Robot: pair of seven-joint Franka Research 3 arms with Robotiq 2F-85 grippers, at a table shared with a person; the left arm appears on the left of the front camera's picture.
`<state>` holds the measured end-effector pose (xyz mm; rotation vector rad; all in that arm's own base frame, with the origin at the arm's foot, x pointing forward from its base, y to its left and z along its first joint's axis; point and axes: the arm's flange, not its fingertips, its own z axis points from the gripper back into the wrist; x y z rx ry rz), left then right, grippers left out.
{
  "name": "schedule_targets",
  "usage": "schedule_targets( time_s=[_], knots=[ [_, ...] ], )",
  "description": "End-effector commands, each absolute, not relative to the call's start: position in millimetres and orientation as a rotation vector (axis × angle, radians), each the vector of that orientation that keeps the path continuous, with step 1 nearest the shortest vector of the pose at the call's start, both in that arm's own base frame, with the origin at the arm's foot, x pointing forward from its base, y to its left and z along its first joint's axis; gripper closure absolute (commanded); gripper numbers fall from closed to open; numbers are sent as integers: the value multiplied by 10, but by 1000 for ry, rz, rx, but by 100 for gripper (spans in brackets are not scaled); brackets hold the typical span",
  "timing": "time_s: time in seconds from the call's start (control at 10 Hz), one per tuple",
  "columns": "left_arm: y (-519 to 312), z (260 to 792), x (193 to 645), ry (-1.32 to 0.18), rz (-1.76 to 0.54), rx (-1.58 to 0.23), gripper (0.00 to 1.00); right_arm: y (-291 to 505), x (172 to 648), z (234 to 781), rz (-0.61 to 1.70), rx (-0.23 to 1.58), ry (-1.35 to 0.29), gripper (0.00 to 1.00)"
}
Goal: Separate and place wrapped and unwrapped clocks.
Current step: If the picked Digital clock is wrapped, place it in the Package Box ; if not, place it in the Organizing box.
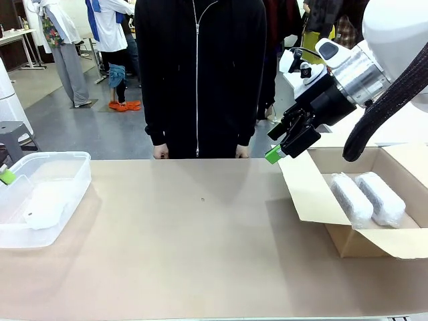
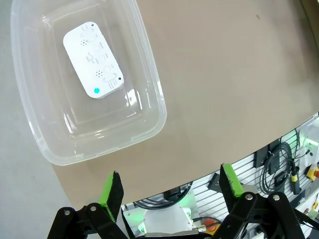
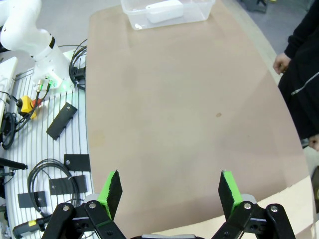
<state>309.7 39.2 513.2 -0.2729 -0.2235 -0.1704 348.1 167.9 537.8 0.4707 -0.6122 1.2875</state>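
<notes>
Brown table [image 1: 200, 254] runs across to a person [image 1: 197, 73] in black standing at the far edge. Near left: clear bin [image 1: 73, 174] w/ bare clock [image 2: 93, 59] lying flat inside. Right: open box [image 1: 314, 194] w/ two wrapped clocks [image 1: 368, 197] side by side. Right gripper [image 1: 284, 148] hangs above the box's far-left flap, jaws wide, holding nothing. Left gripper [image 2: 172, 186] over the bin's side of the table, also wide apart, empty.

I ran this in a lab: slotted mounting plate [image 3: 50, 149] with cables [image 3: 47, 172] and emergency-stop button [image 3: 26, 103] at 6 o'clock, people standing beyond the table [image 1: 200, 254].
</notes>
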Motion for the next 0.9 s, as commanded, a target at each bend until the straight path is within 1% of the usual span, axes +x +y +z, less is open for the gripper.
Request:
schedule_targets(
  time_s=[0.0, 0.8],
  knots=[
    [398, 5133, 3094, -229, -168, -254, 0, 1681, 3509, 5376, 1304, 488, -618, 0],
    [398, 5133, 3094, -229, -168, -254, 0, 1681, 3509, 5376, 1304, 488, -618, 0]
  ],
)
